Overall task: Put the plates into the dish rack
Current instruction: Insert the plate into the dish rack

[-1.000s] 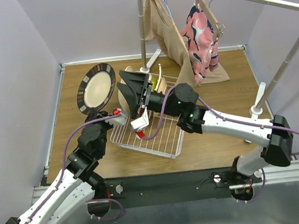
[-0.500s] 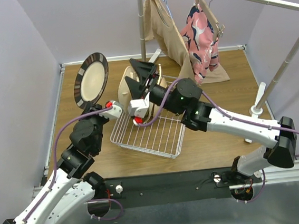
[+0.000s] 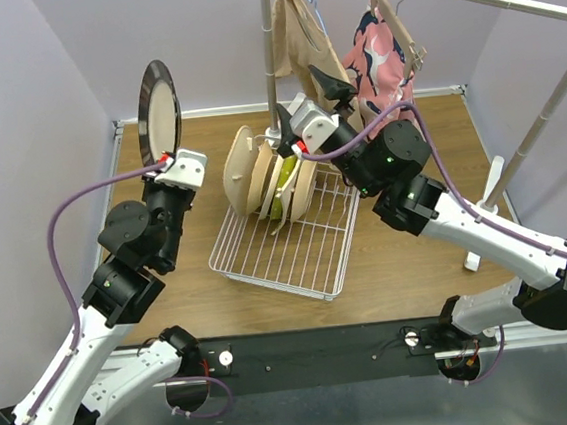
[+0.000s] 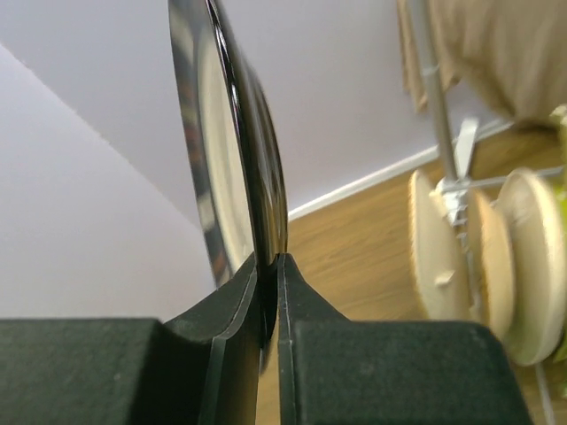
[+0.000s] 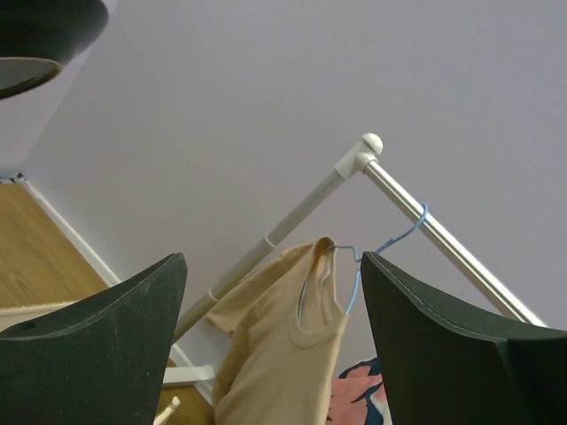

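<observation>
My left gripper (image 3: 170, 161) is shut on the lower rim of the dark-rimmed silvery plate (image 3: 160, 106) and holds it upright and edge-on, high above the table's back left. In the left wrist view the fingertips (image 4: 270, 261) pinch that plate (image 4: 232, 142). The white wire dish rack (image 3: 290, 257) sits mid-table with several plates (image 3: 245, 174) standing at its far end, cream and tan ones and a lime green one (image 3: 276, 203); they also show in the left wrist view (image 4: 434, 248). My right gripper (image 3: 308, 108) is open and empty, raised above the rack's far end, pointing upward (image 5: 270, 292).
A white clothes-rail stand (image 3: 270, 53) rises behind the rack, with a tan shirt (image 3: 319, 58) and a pink patterned garment (image 3: 380, 63) on hangers. The rail (image 5: 416, 212) and shirt (image 5: 283, 354) fill the right wrist view. Walls close in on the left and back.
My left arm lifted the dark-rimmed plate higher and turned it edge-on. My right gripper rose from the racked plates and tilted upward, open.
</observation>
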Robot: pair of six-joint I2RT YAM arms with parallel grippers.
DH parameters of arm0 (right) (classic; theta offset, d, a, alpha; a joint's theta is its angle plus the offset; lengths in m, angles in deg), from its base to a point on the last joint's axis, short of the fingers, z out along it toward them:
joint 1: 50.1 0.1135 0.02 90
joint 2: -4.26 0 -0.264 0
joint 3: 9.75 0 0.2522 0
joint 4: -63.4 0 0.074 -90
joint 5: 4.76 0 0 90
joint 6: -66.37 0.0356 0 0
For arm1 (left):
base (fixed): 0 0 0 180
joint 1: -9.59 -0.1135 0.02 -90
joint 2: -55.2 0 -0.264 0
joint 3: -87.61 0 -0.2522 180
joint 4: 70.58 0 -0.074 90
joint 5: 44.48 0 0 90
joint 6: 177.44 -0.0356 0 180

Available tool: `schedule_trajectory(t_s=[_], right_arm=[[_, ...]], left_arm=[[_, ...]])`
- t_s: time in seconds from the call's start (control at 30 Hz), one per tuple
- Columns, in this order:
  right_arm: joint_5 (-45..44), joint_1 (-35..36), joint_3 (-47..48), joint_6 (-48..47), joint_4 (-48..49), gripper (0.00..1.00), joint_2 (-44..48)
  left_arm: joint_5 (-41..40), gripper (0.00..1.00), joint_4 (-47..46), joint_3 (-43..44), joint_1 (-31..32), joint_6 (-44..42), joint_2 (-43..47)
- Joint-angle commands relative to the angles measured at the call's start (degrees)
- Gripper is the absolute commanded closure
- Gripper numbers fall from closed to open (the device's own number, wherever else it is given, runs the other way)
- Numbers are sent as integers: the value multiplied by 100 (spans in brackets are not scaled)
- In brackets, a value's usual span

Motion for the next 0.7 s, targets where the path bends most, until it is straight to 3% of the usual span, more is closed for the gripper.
schedule_trajectory(t_s=[0.0, 0.17, 0.33, 0.47, 0.67], right_arm=[[-289, -147, 112, 722, -340, 13, 134], [-263, -227, 86, 924, -402, 13, 178], [-228, -271, 33, 1021, -411, 13, 239], [-227, -341, -72, 1091, -411, 13, 327], [-210, -376, -240, 1241, -498, 13, 442]], left_arm=[[445, 100, -702, 663, 13, 1042, -3], [534, 100, -632, 892, 13, 1797, -47], [68, 100, -18, 762, -13, 2282, -223], [278, 100, 589, 472, -110, 2827, -302], [595, 100, 625, 417, -180, 3503, -232]])
